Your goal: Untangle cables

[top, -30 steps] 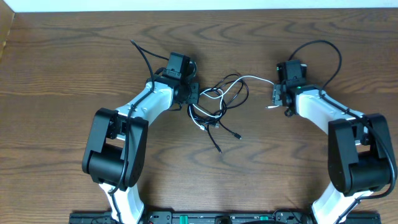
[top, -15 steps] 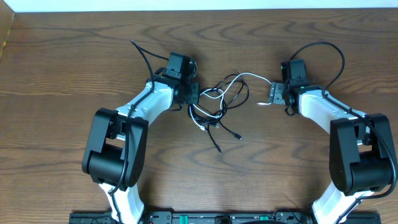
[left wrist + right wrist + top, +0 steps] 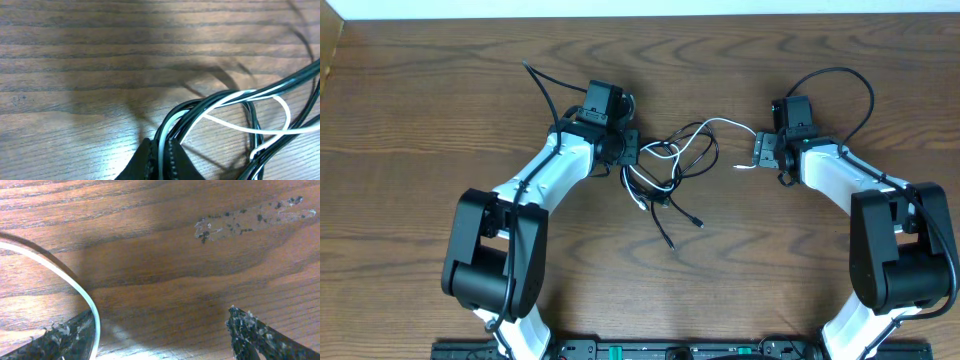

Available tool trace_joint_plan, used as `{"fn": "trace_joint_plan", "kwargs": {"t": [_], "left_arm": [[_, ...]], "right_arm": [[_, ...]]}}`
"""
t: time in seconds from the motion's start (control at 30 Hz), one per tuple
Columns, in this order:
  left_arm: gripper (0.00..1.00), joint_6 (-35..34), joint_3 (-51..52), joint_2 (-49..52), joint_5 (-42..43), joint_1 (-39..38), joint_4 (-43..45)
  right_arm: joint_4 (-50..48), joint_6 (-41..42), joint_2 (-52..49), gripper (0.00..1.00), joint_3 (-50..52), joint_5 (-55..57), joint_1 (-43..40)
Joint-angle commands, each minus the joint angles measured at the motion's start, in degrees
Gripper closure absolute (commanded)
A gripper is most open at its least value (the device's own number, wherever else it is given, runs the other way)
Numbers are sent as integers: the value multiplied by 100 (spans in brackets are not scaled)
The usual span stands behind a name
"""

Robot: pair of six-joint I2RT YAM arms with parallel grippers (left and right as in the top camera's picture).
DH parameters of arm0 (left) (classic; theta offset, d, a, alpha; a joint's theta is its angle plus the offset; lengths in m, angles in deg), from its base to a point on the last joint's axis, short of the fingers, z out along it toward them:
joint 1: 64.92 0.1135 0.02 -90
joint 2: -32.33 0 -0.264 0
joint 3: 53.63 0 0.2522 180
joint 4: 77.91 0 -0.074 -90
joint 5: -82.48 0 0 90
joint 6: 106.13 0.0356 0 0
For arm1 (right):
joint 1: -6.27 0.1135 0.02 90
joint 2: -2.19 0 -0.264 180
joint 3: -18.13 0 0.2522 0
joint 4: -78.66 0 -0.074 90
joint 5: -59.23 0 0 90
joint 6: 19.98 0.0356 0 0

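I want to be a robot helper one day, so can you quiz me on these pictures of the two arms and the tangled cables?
1. True or false: the left pincer is shut on a bunch of the cables.
2. What colour is the thin cable running from the tangle toward the right pincer? A white, B red, C yellow.
3. Fill in the gap: the right pincer's jaws stand ___.

Key: 1 true; 2 A; 3 open.
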Motion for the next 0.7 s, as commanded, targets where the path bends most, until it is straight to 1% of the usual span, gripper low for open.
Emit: {"fn": "trace_joint_plan", "kwargs": {"t": [0.0,0.17,0.2,0.27,0.3,0.33,0.43,0.47,0.53,0.67], "left_arm": [[86,81,33,-70,72,24,-26],[86,81,33,-70,72,-35,-24],[85,81,33,-70,70,-52,-24],[83,81,33,-70,66,-87,-22],[83,81,33,-70,48,-94,-22],[79,81,33,-70,26,-94,-20],[79,55,33,-70,-284,-94,-22],[79,4,33,-70,-557,-94,-24],[79,-131,33,-70,-758,-94,-33],[76,-247,33,-70,-855,-94,-50]], "right_arm": [[125,-31,-225,18,232,-164,9],[122,-31,-225,17,232,-166,9],[122,-33,-225,15,232,-164,9],[125,-35,-225,8,232,-164,9],[125,-35,-225,2,232,-164,9],[127,-35,-225,1,232,-164,9],[127,-35,-225,1,232,-164,7],[127,-35,-225,1,232,-164,7],[127,-33,-225,1,232,-164,9],[127,-33,-225,1,232,-166,9]]}}
